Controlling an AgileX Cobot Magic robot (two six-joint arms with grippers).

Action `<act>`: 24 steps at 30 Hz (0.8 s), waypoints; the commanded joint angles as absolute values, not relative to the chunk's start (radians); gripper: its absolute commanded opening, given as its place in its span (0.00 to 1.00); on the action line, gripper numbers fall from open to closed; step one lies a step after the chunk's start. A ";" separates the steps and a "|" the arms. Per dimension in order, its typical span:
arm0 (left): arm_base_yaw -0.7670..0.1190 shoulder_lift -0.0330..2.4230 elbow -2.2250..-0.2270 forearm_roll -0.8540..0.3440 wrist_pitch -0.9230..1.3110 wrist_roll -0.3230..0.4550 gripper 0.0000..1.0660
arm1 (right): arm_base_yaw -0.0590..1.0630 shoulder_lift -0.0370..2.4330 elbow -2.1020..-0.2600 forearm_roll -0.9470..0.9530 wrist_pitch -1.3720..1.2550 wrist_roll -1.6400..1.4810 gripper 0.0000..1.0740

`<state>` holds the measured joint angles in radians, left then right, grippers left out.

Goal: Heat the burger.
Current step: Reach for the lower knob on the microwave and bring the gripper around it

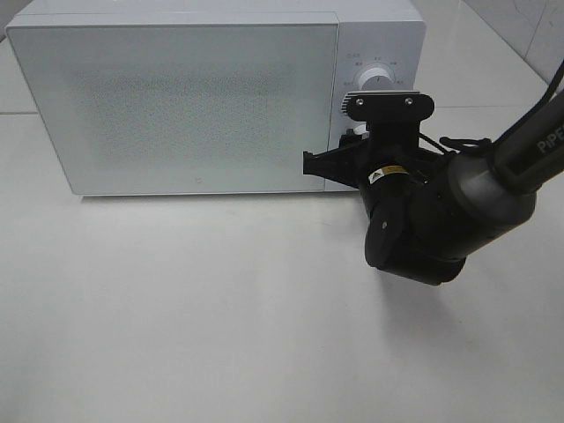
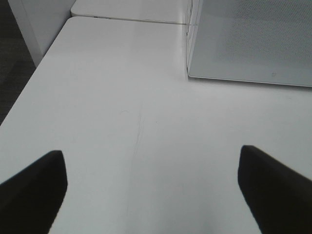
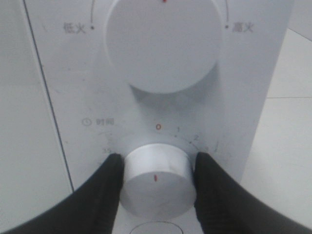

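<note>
Black right end effector, pinched on the small round white timer knob at the right of the white box microwave, evidently to start heating; left end effector gapes idle over the white desk; burger unseen, presumably behind the shut door.

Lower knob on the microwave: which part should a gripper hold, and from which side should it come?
Hold the lower knob by its round side wall, one finger on each opposite side, coming straight from the front of the panel. It is a short cylinder standing out from the panel, so its flanks are free. The right gripper sits just so.
</note>
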<state>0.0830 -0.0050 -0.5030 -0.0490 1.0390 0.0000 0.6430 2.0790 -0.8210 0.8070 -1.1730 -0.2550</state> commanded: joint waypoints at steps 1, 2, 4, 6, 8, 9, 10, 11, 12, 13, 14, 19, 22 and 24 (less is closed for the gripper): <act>0.079 -0.026 -0.499 -0.052 1.037 0.000 0.82 | 0.632 2.064 -0.840 0.786 -1.196 -0.254 0.00; 0.079 -0.026 -0.499 -0.052 1.037 0.000 0.82 | 0.632 2.064 -0.840 0.786 -1.199 -0.254 0.00; 0.079 -0.026 -0.499 -0.052 1.037 0.000 0.82 | 0.632 2.064 -0.840 0.786 -1.204 -0.254 0.00; 0.079 -0.026 -0.499 -0.052 1.037 0.000 0.82 | 0.632 2.064 -0.840 0.786 -1.208 -0.254 0.00; 0.079 -0.026 -0.499 -0.052 1.037 0.000 0.82 | 0.632 2.064 -0.840 0.786 -1.216 -0.252 0.00; 0.079 -0.026 -0.499 -0.052 1.037 0.000 0.82 | 0.632 2.064 -0.840 0.786 -1.218 -0.252 0.00; 0.079 -0.026 -0.499 -0.052 1.037 0.000 0.82 | 0.632 2.064 -0.840 0.786 -1.219 -0.252 0.00; 0.079 -0.026 -0.499 -0.052 1.037 0.000 0.82 | 0.632 2.064 -0.840 0.786 -1.219 -0.252 0.00; 0.079 -0.026 -0.499 -0.052 1.037 0.000 0.82 | 0.632 2.064 -0.840 0.786 -1.219 -0.249 0.00; 0.079 -0.026 -0.499 -0.052 1.037 0.000 0.82 | 0.632 2.064 -0.840 0.786 -1.219 -0.249 0.00; 0.079 -0.026 -0.499 -0.052 1.037 0.000 0.82 | 0.632 2.064 -0.840 0.785 -1.219 -0.236 0.00; 0.079 -0.026 -0.499 -0.052 1.037 0.000 0.82 | 0.632 2.064 -0.840 0.784 -1.219 -0.093 0.00; 0.079 -0.026 -0.499 -0.052 1.037 0.000 0.82 | 0.632 2.064 -0.840 0.760 -1.219 0.029 0.00; 0.079 -0.026 -0.499 -0.052 1.037 0.000 0.82 | 0.632 2.064 -0.840 0.737 -1.219 0.117 0.00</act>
